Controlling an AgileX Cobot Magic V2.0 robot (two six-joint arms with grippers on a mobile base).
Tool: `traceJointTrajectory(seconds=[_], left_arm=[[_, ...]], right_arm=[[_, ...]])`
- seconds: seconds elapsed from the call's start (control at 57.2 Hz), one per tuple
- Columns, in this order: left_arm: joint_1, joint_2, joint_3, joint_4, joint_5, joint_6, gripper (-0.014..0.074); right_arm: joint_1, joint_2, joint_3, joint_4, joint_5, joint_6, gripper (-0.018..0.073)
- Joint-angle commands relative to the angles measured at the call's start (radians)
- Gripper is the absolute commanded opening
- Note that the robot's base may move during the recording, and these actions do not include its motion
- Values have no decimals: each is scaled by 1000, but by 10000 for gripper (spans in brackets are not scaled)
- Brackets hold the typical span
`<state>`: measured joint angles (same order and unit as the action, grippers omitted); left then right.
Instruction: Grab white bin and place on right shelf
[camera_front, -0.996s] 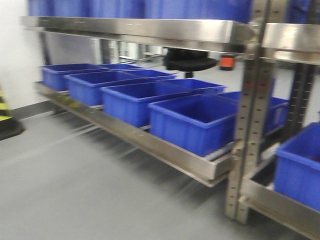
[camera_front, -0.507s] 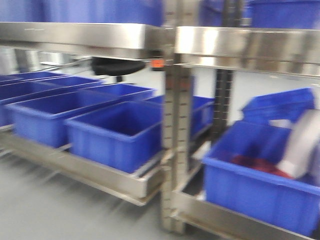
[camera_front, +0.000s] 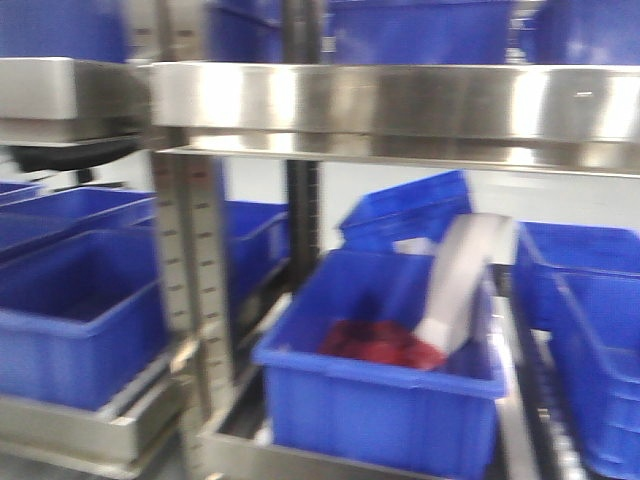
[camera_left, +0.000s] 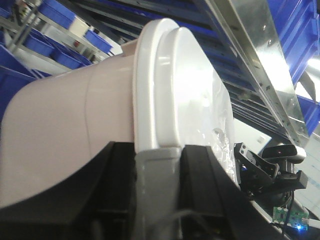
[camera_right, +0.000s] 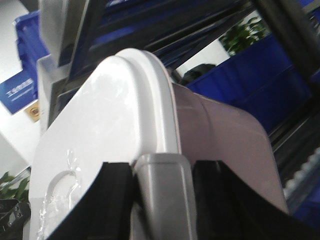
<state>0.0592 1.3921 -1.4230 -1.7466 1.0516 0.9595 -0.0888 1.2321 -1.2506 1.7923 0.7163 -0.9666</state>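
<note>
— What is sitting at the lower middle?
— A blue crate (camera_front: 380, 410) is standing there; a red heap (camera_front: 375, 345) is lying inside it, and a pale flat piece (camera_front: 462, 280) is leaning over the heap.
— And at the left edge?
— A second blue crate (camera_front: 70, 330) is resting there.

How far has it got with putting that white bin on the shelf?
Grabbing looks done: the left hand and right hand each clamp an end of the white bin. In hand: bringing it to the right shelf, whose steel rail spans the front view. Left: setting it down there.
</note>
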Motion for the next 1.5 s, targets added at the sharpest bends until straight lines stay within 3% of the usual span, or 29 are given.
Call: traceJointTrajectory(seconds=[0.0,1.485], left_arm=[[-40,-49,-37,-49,280,37,-127],[-40,-36,-37,-49,278,37,-127]], right_arm=[[24,-26,-33,128,112,-8,60],[24,-26,-33,128,101,-8,60]])
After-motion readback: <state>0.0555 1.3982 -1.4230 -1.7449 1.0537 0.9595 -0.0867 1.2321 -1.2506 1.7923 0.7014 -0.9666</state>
